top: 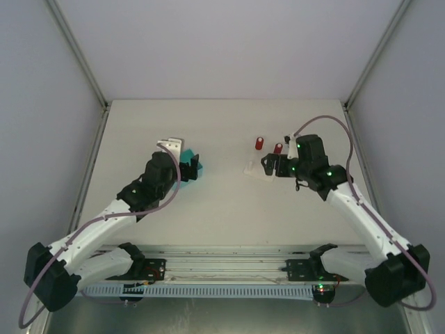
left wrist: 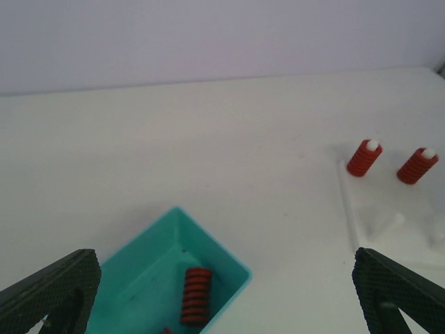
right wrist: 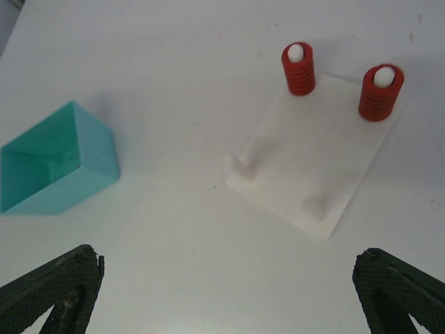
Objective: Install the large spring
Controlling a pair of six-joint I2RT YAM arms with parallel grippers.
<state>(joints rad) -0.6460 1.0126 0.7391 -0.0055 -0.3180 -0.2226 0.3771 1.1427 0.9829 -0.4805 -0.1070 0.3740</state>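
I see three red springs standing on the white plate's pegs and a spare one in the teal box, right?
Not quite: two red springs stand on the white plate, not three; the right wrist view shows its other two pegs bare. The spare spring is in the teal box.

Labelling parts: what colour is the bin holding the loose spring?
Teal bin, best seen in the left wrist view.

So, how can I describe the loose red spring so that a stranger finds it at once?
On the left half of the white table stands a teal bin. The red spring lies on its side inside it; unlike the two red springs on the white plate, it sits on no peg.
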